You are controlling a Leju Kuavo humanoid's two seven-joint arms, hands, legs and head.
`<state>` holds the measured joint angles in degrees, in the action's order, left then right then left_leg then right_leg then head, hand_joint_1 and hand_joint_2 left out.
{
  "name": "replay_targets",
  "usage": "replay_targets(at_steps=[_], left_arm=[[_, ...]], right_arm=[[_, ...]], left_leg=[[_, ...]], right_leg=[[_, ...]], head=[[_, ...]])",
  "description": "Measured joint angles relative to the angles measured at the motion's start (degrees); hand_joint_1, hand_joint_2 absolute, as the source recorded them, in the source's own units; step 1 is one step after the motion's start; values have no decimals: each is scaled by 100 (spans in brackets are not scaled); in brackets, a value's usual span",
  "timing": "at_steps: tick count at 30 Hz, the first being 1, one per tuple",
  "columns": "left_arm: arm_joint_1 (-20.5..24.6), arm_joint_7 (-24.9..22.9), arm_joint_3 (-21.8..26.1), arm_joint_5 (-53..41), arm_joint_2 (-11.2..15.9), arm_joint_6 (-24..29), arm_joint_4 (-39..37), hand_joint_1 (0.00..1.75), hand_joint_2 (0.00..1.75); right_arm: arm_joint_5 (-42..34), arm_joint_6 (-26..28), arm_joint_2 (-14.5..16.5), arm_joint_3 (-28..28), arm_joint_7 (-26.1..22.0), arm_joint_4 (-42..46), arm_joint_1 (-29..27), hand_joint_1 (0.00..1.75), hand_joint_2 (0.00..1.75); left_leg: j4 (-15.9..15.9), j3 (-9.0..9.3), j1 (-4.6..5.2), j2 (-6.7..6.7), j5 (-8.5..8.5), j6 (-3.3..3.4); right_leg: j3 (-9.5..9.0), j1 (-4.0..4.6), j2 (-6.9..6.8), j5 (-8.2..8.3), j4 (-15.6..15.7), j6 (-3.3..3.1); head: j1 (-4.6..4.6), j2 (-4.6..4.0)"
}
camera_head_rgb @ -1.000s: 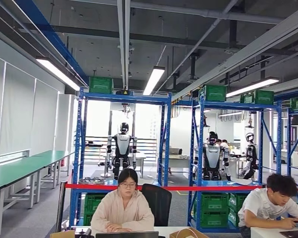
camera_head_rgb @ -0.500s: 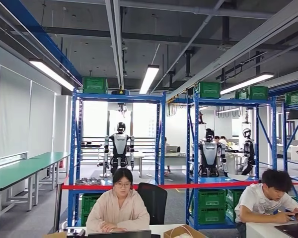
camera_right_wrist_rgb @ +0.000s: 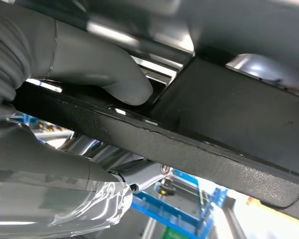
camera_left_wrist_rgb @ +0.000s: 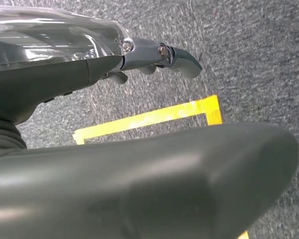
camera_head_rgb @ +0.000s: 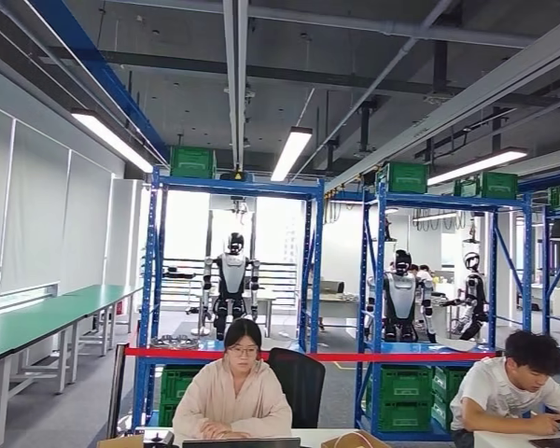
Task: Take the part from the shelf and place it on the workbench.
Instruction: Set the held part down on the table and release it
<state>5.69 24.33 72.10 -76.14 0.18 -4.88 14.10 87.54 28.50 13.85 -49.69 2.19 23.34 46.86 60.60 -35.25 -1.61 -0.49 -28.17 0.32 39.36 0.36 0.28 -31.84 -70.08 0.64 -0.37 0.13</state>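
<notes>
In the right wrist view my right hand [camera_right_wrist_rgb: 76, 55] grips a flat black part [camera_right_wrist_rgb: 223, 114]: the thumb presses one face and the silvery fingers [camera_right_wrist_rgb: 140, 177] curl under the other. The part's far end runs out of the picture. My left hand [camera_left_wrist_rgb: 102, 169] hangs above grey carpet, holding nothing, with its fingers [camera_left_wrist_rgb: 170, 52] stretched out and apart from the thumb. Blue shelf racks [camera_head_rgb: 152, 280] stand ahead across the hall in the head view. Green-topped workbenches [camera_head_rgb: 45, 317] line the left wall.
A red tape barrier [camera_head_rgb: 333, 356] runs in front of the racks. One person [camera_head_rgb: 235, 397] sits at a desk straight ahead, and another [camera_head_rgb: 516, 387] leans over a desk at the right. Other humanoid robots [camera_head_rgb: 230, 280] stand behind the racks. Yellow floor tape [camera_left_wrist_rgb: 148, 118] lies under my left hand.
The whole head picture swayed left and then back right, so the camera has moved. The racks and both seated people stay where they were.
</notes>
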Motion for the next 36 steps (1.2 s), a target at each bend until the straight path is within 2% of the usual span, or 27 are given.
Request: replay_targets(at_steps=[2,3,5,7,9,11,12,13,14,16,17,18,19,21,23,24,26,27,28,29,30,32,33,34,36], left_arm=[[4,4,-8,-1,-9,1,0,0,175],[6,6,-13,-1,-14,3,0,0,175],[6,8,-17,-1,-18,18,0,0,175],[9,7,-20,-1,-18,43,0,0,87],[18,7,-28,-3,-21,54,-1,0,0],[27,9,-46,-4,-23,53,-2,0,0],[29,10,-56,-3,-22,53,-2,0,0],[30,10,-66,-2,-22,53,-2,0,0],[33,10,-74,-1,-22,53,-2,0,0],[53,10,-90,-1,-22,51,-2,0,0],[69,11,-101,-1,-22,51,-2,0,0],[86,10,-112,-1,-22,50,-2,0,0],[98,9,-123,-2,-22,50,-2,0,0],[105,8,-140,-3,-24,48,-2,0,0],[112,9,-155,-3,-25,46,-2,0,0],[122,9,-161,-2,-25,45,-2,0,0],[141,9,-166,5,-22,45,-2,0,0],[145,9,-168,16,-20,46,-2,0,0],[147,8,-170,29,-18,47,-2,0,0],[147,8,-175,42,-16,46,-2,0,0],[148,8,-181,54,-16,45,-2,0,0],[155,8,-203,67,-17,39,-2,0,0],[160,7,-216,75,-18,36,-3,0,0],[160,6,-228,86,-18,30,-3,0,0],[150,4,-243,132,-18,18,-4,0,0]], right_arm=[[7,-9,-1,136,19,-16,27,44,44],[11,-14,-2,196,22,-25,40,0,0],[27,-21,-14,301,22,-50,47,0,0],[46,-15,-18,402,3,-69,44,0,0],[44,3,0,502,-58,-72,43,0,0],[13,24,11,602,-172,-75,13,0,0],[-8,30,13,657,-233,-78,-12,0,0],[-30,33,15,708,-291,-81,-34,0,0],[-51,39,18,760,-348,-83,-49,0,0],[-95,70,28,864,-471,-68,-56,0,0],[-114,94,33,918,-540,-55,-52,0,0],[-128,116,36,969,-607,-37,-50,0,0],[-137,134,38,1008,-671,-21,-50,0,0],[-157,147,42,1071,-822,19,-58,0,0],[-196,135,45,1122,-1017,93,-65,0,0],[-216,120,44,1142,-1115,145,-67,0,0],[-243,79,33,1161,-1304,264,-87,0,0],[-266,61,13,1163,-1411,341,-116,0,0],[-303,50,-16,1163,-1519,436,-155,0,0],[-363,45,-50,1162,-1630,552,-191,0,0],[-446,46,-84,1162,-1737,679,-217,0,0],[-673,41,-140,1167,-1949,933,-237,0,0],[-919,1,-174,1178,-2129,1084,-266,0,0],[-1307,-90,-216,1208,-2382,1281,-339,0,0],[-2654,-562,-319,1352,-3085,1916,-643,0,0]], left_leg=[[-8,14,3,-10,0,-12],[-15,15,1,-10,2,-27],[-48,18,-10,-9,21,-81],[-46,14,-19,-3,-12,-127],[286,-125,-8,2,-258,-143],[980,-428,4,3,-604,-155],[1260,-554,4,3,-692,-167],[1377,-609,2,4,-684,-179],[1279,-565,-3,6,-569,-191],[623,-259,-22,15,-201,-213],[290,-111,-27,17,-75,-210],[79,-20,-25,19,-13,-196],[-3,11,-15,18,-18,-170],[-17,8,4,17,-12,-105],[-29,14,-2,19,0,-47],[-35,17,-8,21,4,-24],[-35,19,-2,23,0,-1],[-35,21,3,23,-2,3],[-34,24,7,21,-5,7],[-34,28,10,18,-8,10],[-34,35,13,16,-11,13],[-40,44,16,13,-19,7],[-46,42,11,14,-19,-4],[-54,38,3,14,-17,-20],[-87,42,-19,15,-7,-73]], right_leg=[[-366,36,1,295,766,-65],[-467,57,3,354,988,-87],[-502,88,8,367,1097,-117],[-532,69,4,429,1187,-170],[-558,43,-4,489,1277,-218],[-556,54,-8,496,1283,-234],[-555,58,-10,494,1279,-235],[-553,58,-9,491,1273,-234],[-552,54,-7,485,1263,-228],[-546,41,2,449,1215,-195],[-525,49,7,423,1165,-168],[-501,59,12,405,1126,-141],[-477,67,14,396,1099,-118],[-457,66,14,390,1082,-87],[-404,48,7,271,933,-39],[-313,35,3,133,713,-8],[15,6,-2,-212,-14,36],[178,-2,-2,-321,-348,46],[271,-5,-1,-335,-523,47],[259,-4,0,-235,-465,38],[144,1,1,-47,-183,17],[-212,33,2,332,619,-43],[-340,57,4,428,909,-70],[-408,83,6,456,1065,-90],[-435,118,7,449,1146,-127]], head=[[1,0],[1,1],[0,1],[0,0],[0,0],[0,0],[0,0],[0,0],[0,0],[0,0],[0,0],[0,0],[-1,0],[-3,0],[-4,0],[-4,0],[-4,0],[-4,0],[-4,0],[-4,0],[-4,0],[-4,0],[-4,1],[-4,1],[-4,1]])
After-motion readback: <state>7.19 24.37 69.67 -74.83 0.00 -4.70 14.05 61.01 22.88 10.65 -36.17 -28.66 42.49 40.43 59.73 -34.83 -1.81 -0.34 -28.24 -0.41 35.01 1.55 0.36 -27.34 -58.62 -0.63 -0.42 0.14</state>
